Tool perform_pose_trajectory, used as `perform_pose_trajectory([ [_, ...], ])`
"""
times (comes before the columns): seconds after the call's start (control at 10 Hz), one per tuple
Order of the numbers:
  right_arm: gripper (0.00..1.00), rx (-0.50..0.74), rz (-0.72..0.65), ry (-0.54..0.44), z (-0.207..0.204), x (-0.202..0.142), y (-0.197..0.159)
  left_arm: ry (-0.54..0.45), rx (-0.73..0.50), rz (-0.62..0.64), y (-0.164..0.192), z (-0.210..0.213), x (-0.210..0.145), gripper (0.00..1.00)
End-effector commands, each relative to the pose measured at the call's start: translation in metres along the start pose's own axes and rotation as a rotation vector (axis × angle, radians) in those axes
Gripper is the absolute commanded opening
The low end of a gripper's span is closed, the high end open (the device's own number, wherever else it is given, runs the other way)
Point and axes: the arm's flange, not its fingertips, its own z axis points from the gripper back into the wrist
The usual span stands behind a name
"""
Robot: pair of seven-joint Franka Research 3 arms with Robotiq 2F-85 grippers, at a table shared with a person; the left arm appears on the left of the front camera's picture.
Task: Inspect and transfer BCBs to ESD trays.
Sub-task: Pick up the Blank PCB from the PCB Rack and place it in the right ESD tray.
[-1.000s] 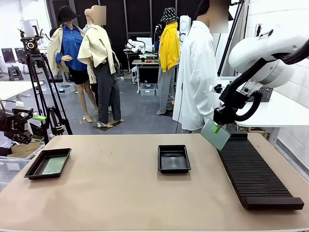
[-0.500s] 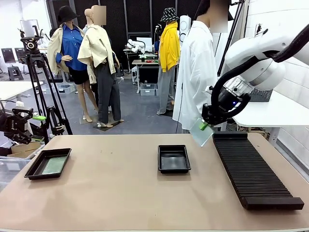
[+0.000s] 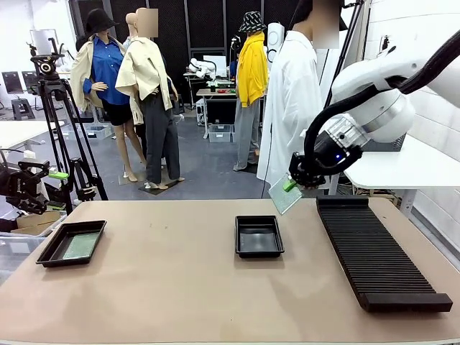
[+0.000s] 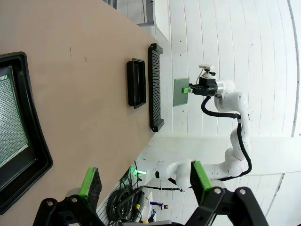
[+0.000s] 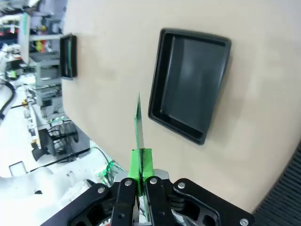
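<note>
**Tan tabletop, one board in the air – right arm between rack and centre tray**

Tabletop (image 3: 180, 287) is bare apart from three items. The centre ESD tray (image 3: 237, 237) has nothing in it. The left ESD tray (image 3: 49, 251), at its 9 o'clock, has a second board (image 3: 79, 246) lying flat in it. The slotted rack (image 3: 374, 251) lies at 3 o'clock.

The right gripper (image 3: 295, 181) has its fingers clamped on one edge of a BCB (image 3: 284, 195). The board hangs tilted, clear of the table, at about 1 o'clock from the centre tray. In the right wrist view it shows edge-on between the pads. The left gripper (image 4: 144, 179) is parked beside the left tray with its fingers wide apart and nothing in them.

Judgement on the step in hand: placing should go best if the board is rolled flat and squared to the tray walls before it descends, because the board looks only slightly smaller than the tray floor. A corner landing on the flared rim would leave it propped.

Room for moving is good – open table lies at 6 and 9 o'clock of the tray. The rack's near end sits close at 3 o'clock, and a mannequin (image 3: 291, 108) stands at the far edge at 12 o'clock.
</note>
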Motion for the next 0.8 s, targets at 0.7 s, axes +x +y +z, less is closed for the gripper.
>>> perform_pose_trajectory([
  [0.7,0.0,0.071,-0.045,-0.02,-0.092,0.058,-0.043,-0.004,0.0,-0.001,-0.003,0.0,-0.001,1.0],
])
